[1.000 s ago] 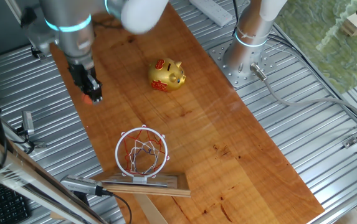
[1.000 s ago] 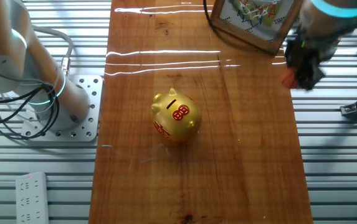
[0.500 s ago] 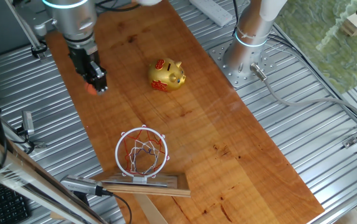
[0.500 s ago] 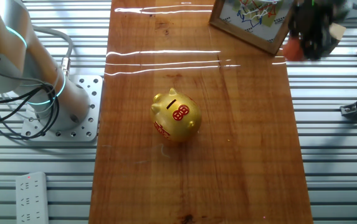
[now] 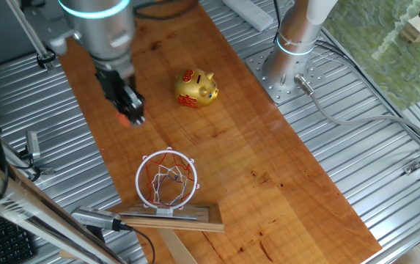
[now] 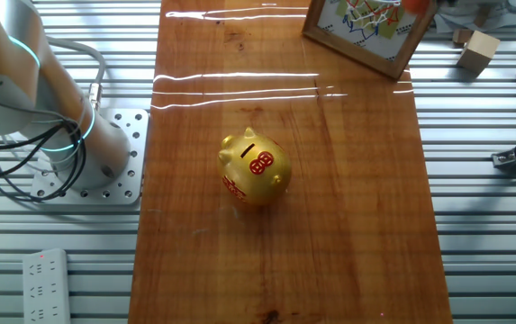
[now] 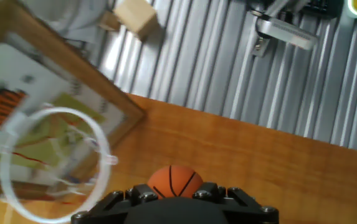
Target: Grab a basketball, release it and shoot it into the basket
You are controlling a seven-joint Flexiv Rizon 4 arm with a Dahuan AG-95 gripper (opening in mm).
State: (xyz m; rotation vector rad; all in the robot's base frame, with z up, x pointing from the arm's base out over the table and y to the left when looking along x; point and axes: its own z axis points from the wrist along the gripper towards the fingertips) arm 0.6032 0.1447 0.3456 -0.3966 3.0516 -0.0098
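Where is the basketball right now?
In one fixed view the basketball is clamped at the tip of the gripper, above the wooden table, to the left of both the golden piggy bank and the basket.

Between the tool (image 5: 130, 115) and the basket (image 5: 167, 178) lies bare surface (image 5: 268, 169), nothing standing in the way. The golden piggy bank (image 5: 196, 88) sits well off to the side of the basket, clear of that stretch.
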